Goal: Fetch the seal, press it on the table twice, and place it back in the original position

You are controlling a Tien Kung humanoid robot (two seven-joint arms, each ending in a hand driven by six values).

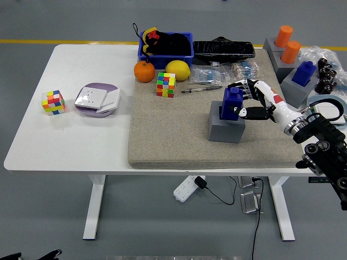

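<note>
Head view: the blue seal (232,103) sits tilted in the grey holder (225,124) on the mat (173,135), right of centre. The right hand (255,103) reaches in from the right, its fingers curled round the seal's right side and pinching it. The seal looks rigid, light and smooth-sided, probably plastic; its narrower top knob seems the best place to grip, since the base sits in the holder. The mat looks fabric-like, slightly soft, likely giving a little under a press. Open mat lies left and near of the holder. The white table (81,141) stands on grey floor.
</note>
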